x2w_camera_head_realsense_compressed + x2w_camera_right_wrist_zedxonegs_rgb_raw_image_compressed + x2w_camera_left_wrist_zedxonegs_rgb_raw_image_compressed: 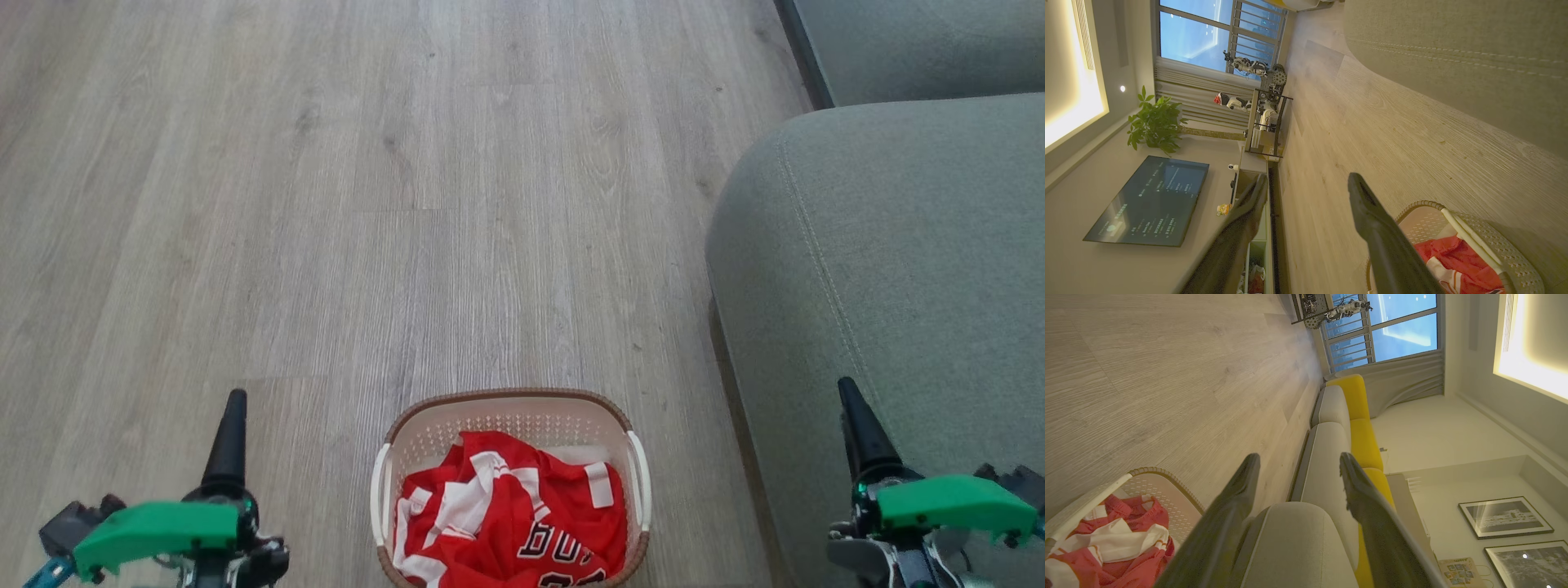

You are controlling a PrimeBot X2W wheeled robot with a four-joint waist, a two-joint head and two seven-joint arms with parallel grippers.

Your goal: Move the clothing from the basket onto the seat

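Hovering left hand (pixel 1299 461): it hung clear of everything, its two dark fingers (pixel 1237 506) spread wide apart with nothing between them.
Right hand (pixel 1308 179): it was likewise spread wide and empty, poised over the near edge of the seat.
Between the hands: the basket (pixel 506 394) stood on the floor (pixel 326 204), to the right of the left hand and to the left of the right hand, near both but touching neither.
Inside the basket: the clothing (pixel 506 514) lay crumpled in a heap within the walls, red with white trim bands and black lettering.
Beyond the right hand: the seat (pixel 898 245) ran just beside the basket, on the right hand's side.
Handling, as a judgement: the fabric looked thin, light, limp and slippery. It would probably drape and trail once lifted.
Where to take hold: a raised fold or a white band at the top of the heap looked best, pinched deep so that the cloth bunched between the fingers rather than slid out.
Risk: the light basket might shift or tip if the cloth snagged on its rim.
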